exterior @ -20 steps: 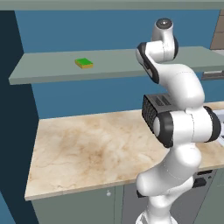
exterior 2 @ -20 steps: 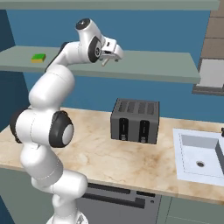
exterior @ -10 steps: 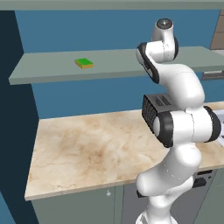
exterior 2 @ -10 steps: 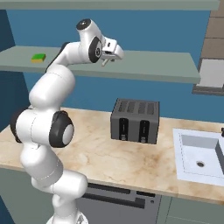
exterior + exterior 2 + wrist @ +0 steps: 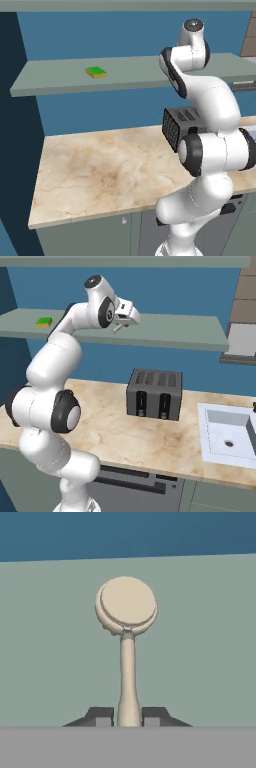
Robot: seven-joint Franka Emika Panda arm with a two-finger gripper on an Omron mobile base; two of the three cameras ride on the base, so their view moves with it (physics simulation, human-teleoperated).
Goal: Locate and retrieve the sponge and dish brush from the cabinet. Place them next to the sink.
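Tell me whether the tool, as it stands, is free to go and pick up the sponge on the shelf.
Probably not yet: the tool is shut on the dish brush handle. The sponge lies uncovered further along the shelf.

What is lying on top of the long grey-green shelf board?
On the long grey-green shelf board lie a green-and-yellow sponge and a round-headed beige dish brush; the tool grips its handle, hiding the end.

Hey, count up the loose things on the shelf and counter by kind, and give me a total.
sponge: 1
dish brush: 1
toaster: 1
Total: 3
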